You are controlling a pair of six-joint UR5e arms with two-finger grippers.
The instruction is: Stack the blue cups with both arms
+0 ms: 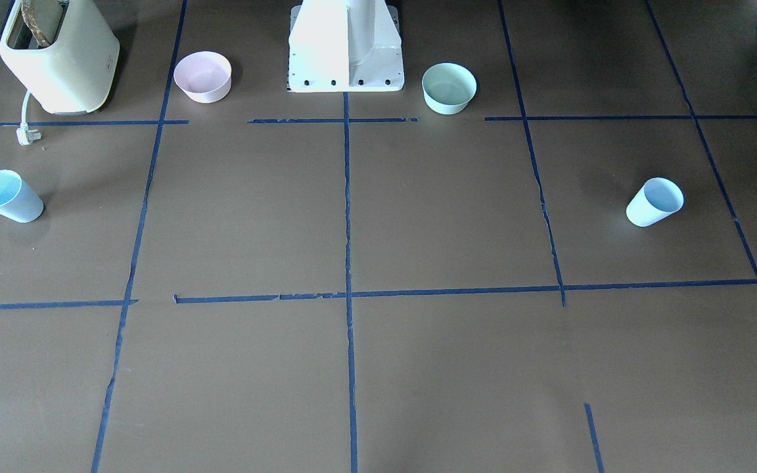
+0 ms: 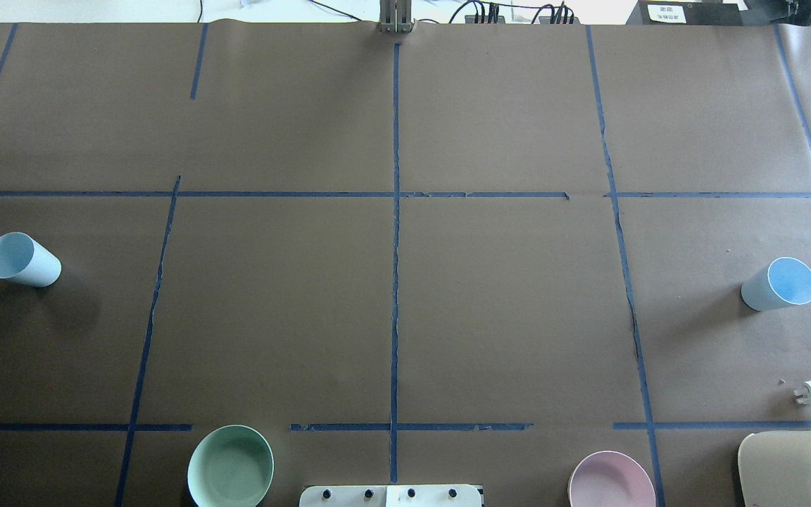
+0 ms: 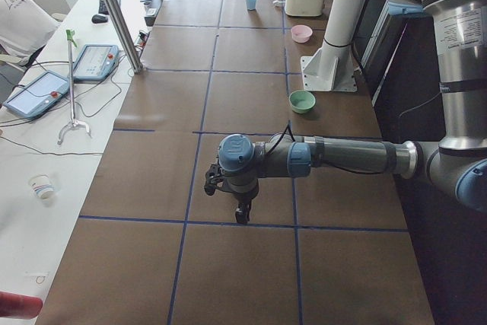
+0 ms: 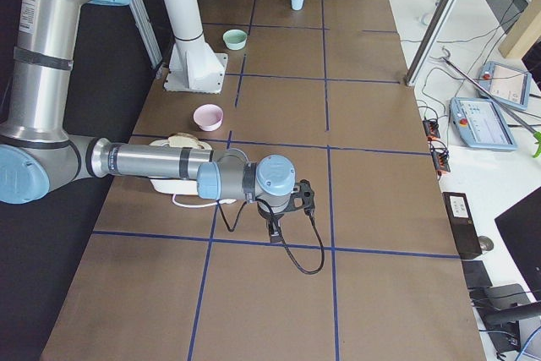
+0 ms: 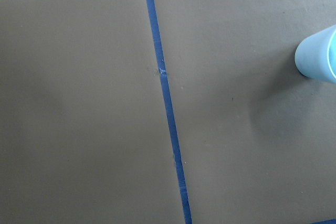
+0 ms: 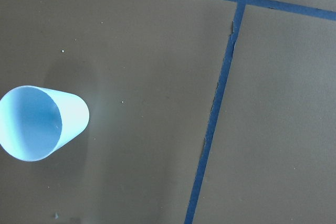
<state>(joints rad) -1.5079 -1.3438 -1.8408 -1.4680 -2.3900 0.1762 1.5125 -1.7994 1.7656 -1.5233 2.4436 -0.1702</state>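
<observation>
Two pale-blue cups stand upright and far apart. One cup (image 2: 22, 260) is at the table's left end, also in the front view (image 1: 654, 202) and at the right edge of the left wrist view (image 5: 317, 56). The other cup (image 2: 780, 284) is at the right end, also in the front view (image 1: 7, 196) and the right wrist view (image 6: 39, 123). My left gripper (image 3: 242, 217) and right gripper (image 4: 274, 234) show only in the side views, pointing down above the table and away from the cups. I cannot tell whether they are open or shut.
A mint-green bowl (image 2: 231, 466) and a pink bowl (image 2: 612, 482) sit near the white pedestal (image 1: 345, 52). A cream toaster (image 1: 60, 56) with a loose plug (image 1: 25, 135) stands at the right end. Blue tape lines cross the brown table.
</observation>
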